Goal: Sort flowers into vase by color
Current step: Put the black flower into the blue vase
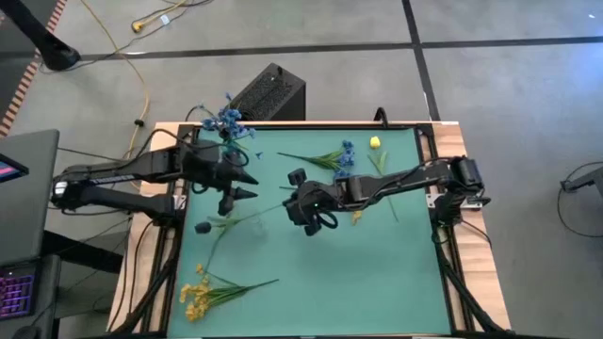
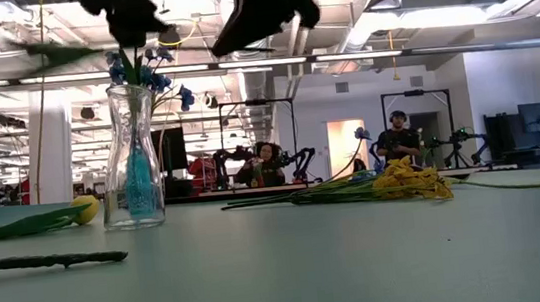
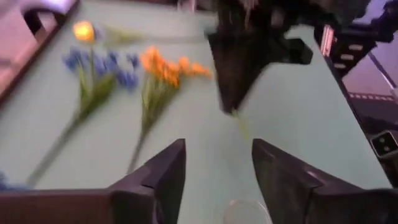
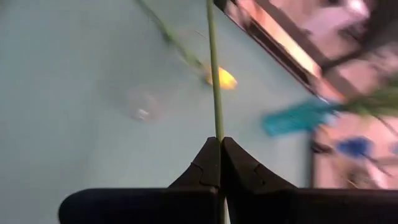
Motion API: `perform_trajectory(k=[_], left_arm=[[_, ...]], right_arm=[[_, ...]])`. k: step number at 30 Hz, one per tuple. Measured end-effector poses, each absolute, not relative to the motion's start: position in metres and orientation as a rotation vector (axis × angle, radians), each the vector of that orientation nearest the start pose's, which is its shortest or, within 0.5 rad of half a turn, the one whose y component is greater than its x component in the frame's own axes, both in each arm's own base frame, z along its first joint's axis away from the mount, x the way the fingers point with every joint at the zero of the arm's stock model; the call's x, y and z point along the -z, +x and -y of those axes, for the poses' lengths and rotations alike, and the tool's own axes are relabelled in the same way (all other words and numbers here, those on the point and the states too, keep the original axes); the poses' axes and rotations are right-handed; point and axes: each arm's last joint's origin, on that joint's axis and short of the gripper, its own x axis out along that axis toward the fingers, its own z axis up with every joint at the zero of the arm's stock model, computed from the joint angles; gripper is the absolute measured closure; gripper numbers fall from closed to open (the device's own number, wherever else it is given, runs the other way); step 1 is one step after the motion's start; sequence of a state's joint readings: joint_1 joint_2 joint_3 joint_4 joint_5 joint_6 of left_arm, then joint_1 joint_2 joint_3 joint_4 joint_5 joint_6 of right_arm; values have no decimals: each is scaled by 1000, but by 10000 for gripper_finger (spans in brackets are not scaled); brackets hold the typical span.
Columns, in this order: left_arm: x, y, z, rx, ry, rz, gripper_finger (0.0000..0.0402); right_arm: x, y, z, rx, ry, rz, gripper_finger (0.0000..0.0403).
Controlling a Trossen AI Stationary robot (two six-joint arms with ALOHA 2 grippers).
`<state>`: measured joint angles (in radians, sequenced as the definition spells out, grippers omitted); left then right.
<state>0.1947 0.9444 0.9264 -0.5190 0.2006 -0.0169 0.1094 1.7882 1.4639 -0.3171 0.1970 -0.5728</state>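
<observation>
My right gripper is over the table's middle, shut on a thin green flower stalk. The stalk runs toward the table's left, and its leaves show there. I cannot make out its blossom. My left gripper is open and empty just left of the right gripper, its fingers pointing at that gripper. A clear glass vase with blue sprays stands at the far left. A blue spray with a yellow one beside it and a yellow bud stem lie at the far right. My right gripper pinches the bare green stalk between its two fingertips. The stalk runs straight on ahead of the fingers, along them, toward the table's left. In the low view the gripper is high above the table, and the stalk is held up off it.
A yellow spray lies at the near left corner. A yellow bud with a green leaf lies beside the vase in the low view. A black box stands behind the far edge. People sit in the room beyond.
</observation>
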Motion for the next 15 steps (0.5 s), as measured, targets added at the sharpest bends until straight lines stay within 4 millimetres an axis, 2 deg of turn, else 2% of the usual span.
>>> perform_trajectory(k=[4, 7, 11, 15], left_arm=[[-339, 179, -31, -45, -3, -434, 209], [-339, 168, -30, -77, 69, -364, 208], [-328, 158, -28, -66, 99, -234, 208], [-323, 159, -24, 44, 151, 17, 207]], right_arm=[[-298, 395, -40, -322, -563, -520, 377], [-307, 384, -28, -435, -496, -386, 377], [-307, 369, 0, -435, -391, -178, 377], [-308, 360, 24, -381, -227, 135, 377]])
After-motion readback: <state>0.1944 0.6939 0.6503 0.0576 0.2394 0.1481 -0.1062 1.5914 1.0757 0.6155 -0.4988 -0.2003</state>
